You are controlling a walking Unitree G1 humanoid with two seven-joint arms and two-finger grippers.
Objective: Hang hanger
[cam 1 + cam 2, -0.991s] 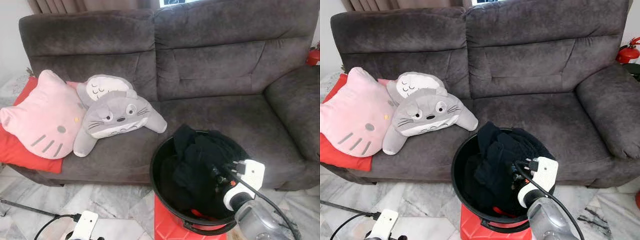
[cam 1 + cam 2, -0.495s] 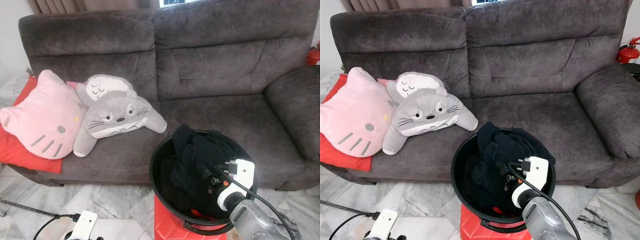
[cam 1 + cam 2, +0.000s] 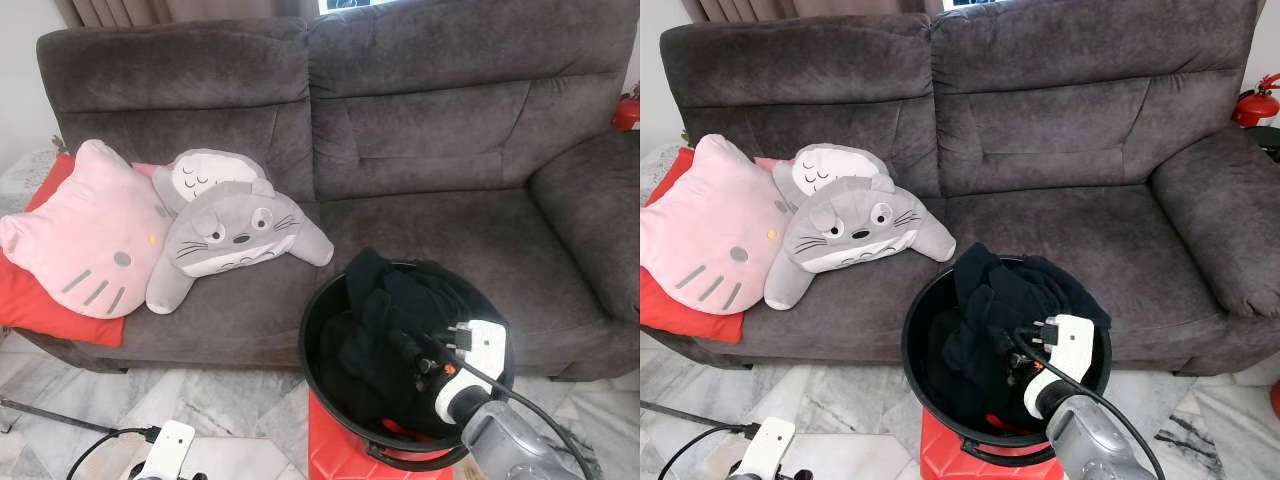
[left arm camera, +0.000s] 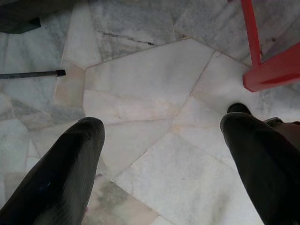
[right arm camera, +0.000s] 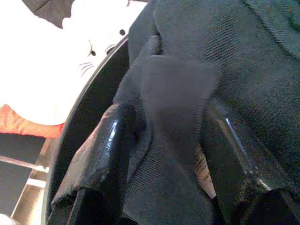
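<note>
Two fingers of my right gripper [image 5: 164, 140] are straddling, still unclosed, dark cloth [image 3: 995, 300] in the bucket [image 3: 925, 310]; closing and lifting come next, while my left gripper [image 4: 159, 140] is hanging open.

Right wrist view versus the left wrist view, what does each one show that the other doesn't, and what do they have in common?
The right wrist view shows dark clothing bunched between the right gripper's fingers, the black bucket's rim, and a pale plush toy beyond it. The left wrist view shows bare marble floor, a red stool leg, and a thin dark rod, with the left gripper open over the floor, holding nothing. Both look along two black fingers.
</note>
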